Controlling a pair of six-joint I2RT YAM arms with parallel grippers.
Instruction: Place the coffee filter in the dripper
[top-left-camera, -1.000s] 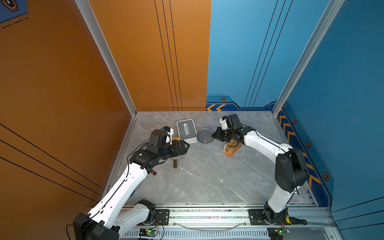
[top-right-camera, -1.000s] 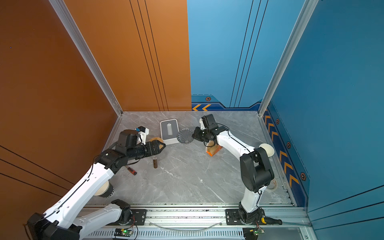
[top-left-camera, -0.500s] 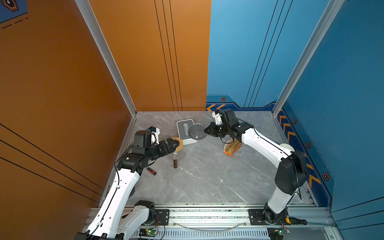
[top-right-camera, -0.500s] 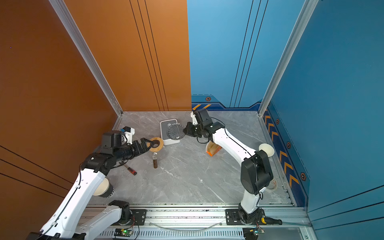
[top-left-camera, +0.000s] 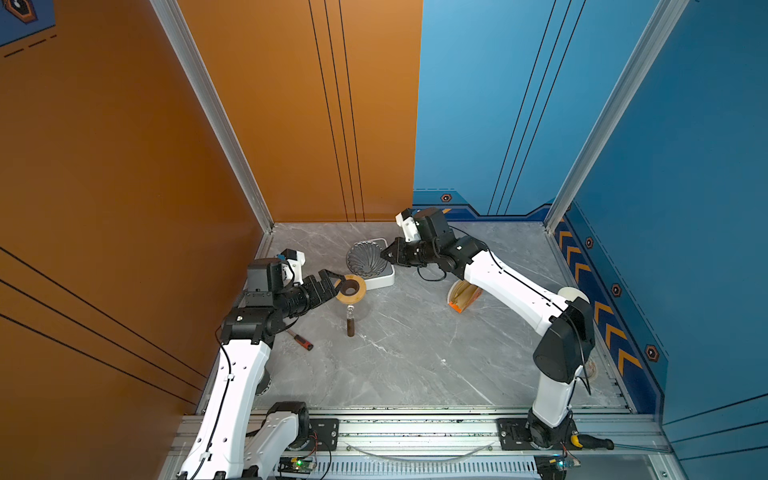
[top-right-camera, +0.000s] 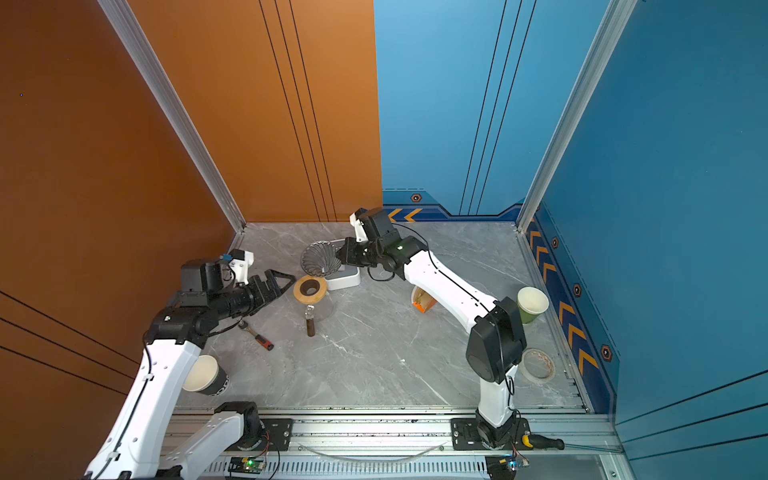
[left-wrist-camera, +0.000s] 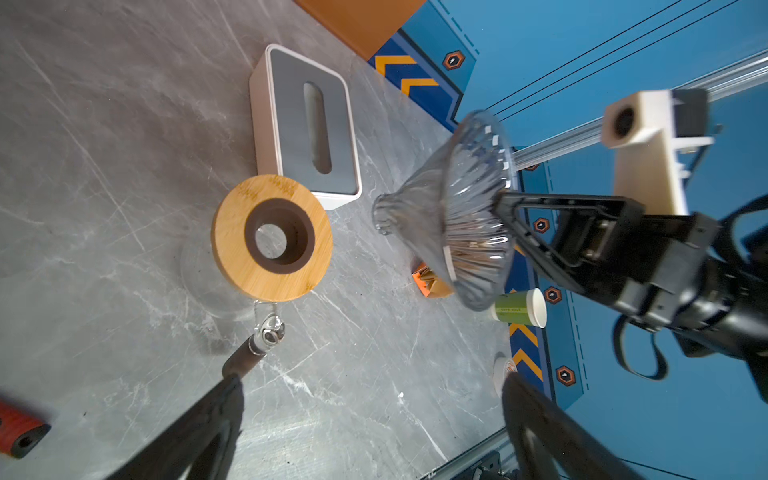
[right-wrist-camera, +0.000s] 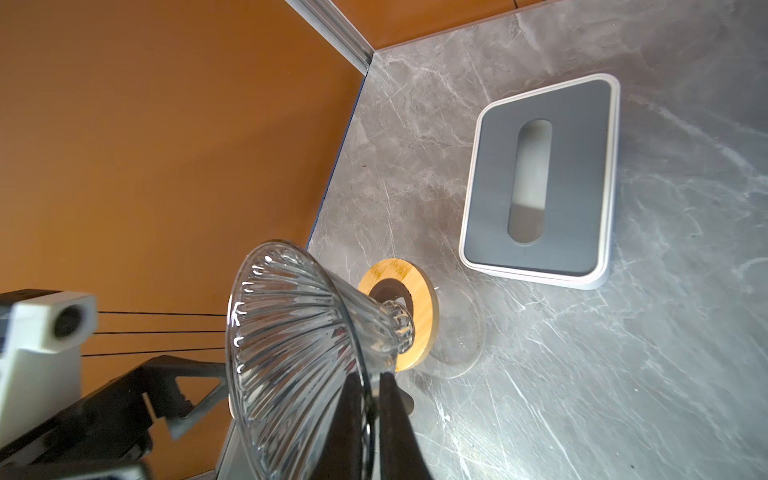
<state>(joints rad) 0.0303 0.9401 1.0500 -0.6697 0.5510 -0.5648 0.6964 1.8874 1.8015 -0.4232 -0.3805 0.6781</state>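
Mid-frame, the right hand (top-left-camera: 384, 254) pinches the rim of the ribbed see-through grey cone dripper (top-left-camera: 365, 258); the left hand (top-left-camera: 337, 283) gapes beside a round bamboo ring (top-left-camera: 351, 287).

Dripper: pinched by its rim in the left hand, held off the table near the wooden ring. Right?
No: the right hand holds the dripper, shut on its rim, as the right wrist view shows. The left hand stands open and empty. The rest holds.

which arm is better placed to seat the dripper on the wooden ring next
Right. The right tool is shut on the rim of the dripper, holding it tilted in the air close to the wooden ring. The left tool is open and empty beside that ring.
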